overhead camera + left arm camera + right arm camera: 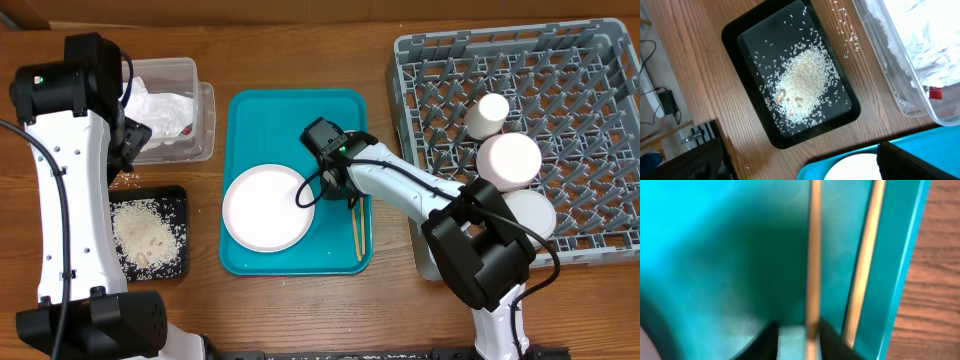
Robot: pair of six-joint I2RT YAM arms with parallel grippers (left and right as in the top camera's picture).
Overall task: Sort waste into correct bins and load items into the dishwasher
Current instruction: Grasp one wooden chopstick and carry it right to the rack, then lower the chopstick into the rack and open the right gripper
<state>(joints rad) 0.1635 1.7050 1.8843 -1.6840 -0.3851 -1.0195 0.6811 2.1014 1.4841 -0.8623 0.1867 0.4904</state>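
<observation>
Chopsticks (356,232) lie at the lower right of the teal tray (250,110), long axis up-down the frame. The right gripper (343,188) hangs at their top end and is the nearer arm.

Left wrist: the left gripper (800,162) is spread wide, holding nothing.

Right wrist: the jaws are narrow and straddle one chopstick (813,255), with a gap left on one side.

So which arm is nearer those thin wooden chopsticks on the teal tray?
Right. The right gripper is down over the chopsticks, straddling one stick; the left gripper hangs far off by the clear plastic tub.
</observation>
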